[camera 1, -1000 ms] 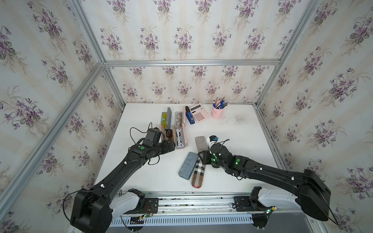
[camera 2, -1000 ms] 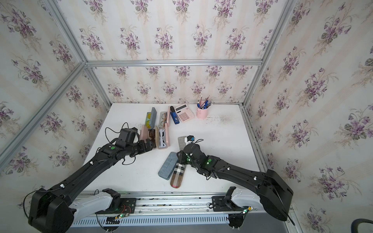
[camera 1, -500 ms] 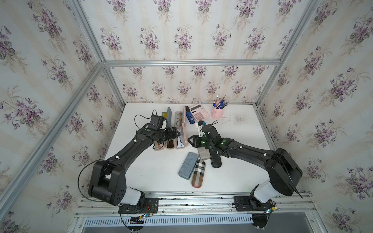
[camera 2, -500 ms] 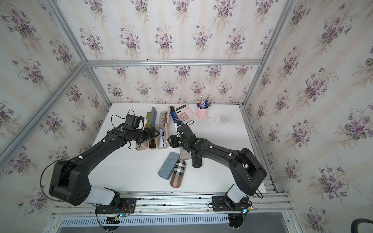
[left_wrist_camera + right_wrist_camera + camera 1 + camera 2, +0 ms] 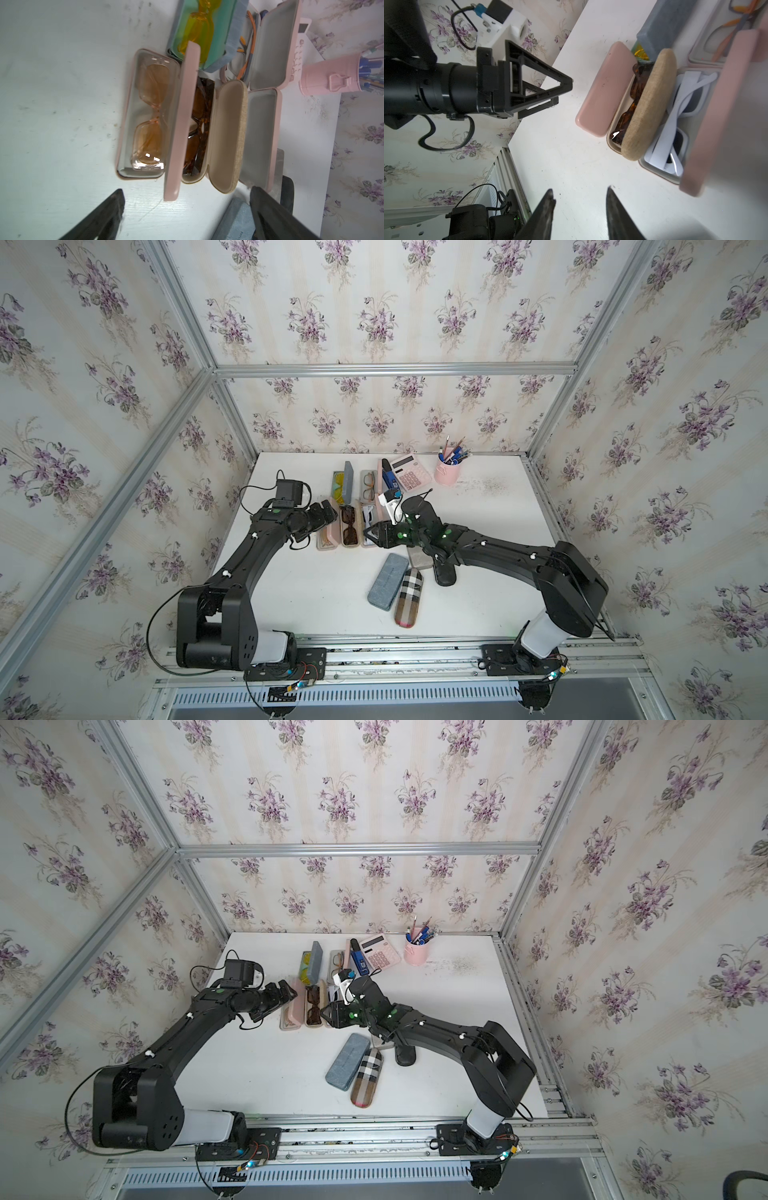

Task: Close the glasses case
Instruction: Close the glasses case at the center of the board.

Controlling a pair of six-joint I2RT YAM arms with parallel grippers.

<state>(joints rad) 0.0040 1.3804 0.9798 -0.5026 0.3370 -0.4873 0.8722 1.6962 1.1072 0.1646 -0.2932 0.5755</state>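
The left arm (image 5: 249, 556) and right arm (image 5: 498, 551) have swung up the table (image 5: 490, 497) since a second ago. The pink case (image 5: 141, 177), which we take as the target, ends the row of open cases (image 5: 226, 135). It runs front to back, just right of the left gripper (image 5: 328, 515), the nearer one. Its lid (image 5: 182, 124) stands upright on the right edge. That gripper gapes wide and empty; the right gripper (image 5: 371, 533) is half open and holds nothing.
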